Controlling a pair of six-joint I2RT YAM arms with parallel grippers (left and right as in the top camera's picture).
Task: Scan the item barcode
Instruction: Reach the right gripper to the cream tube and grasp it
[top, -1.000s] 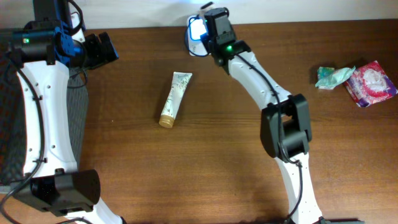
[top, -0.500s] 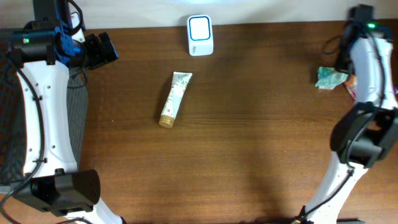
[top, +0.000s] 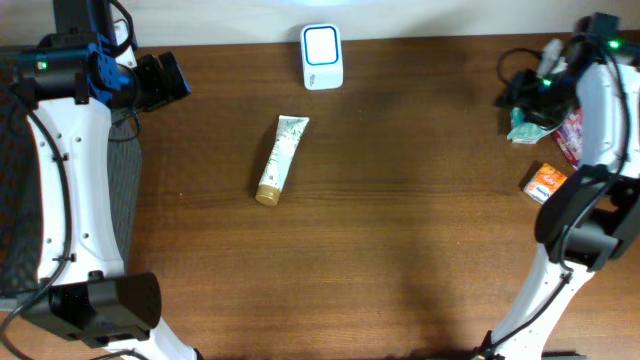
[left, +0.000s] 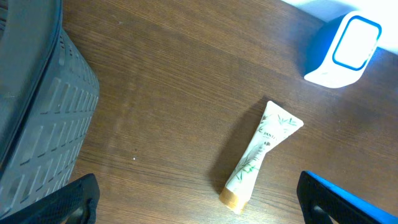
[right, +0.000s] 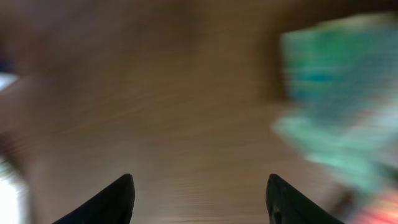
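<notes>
Reaching toward the table's far right corner, the right gripper (right: 199, 200) stands open near a green packet (top: 527, 124); we see the left gripper (left: 198, 199) open. Right wrist detail is blurred.

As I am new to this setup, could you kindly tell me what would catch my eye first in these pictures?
A cream tube lies alone in the middle of the table, and a white-and-blue scanner stands at the far edge beyond it. At the right side, the right arm reaches over a teal packet, with a small orange box lying just nearer.
</notes>
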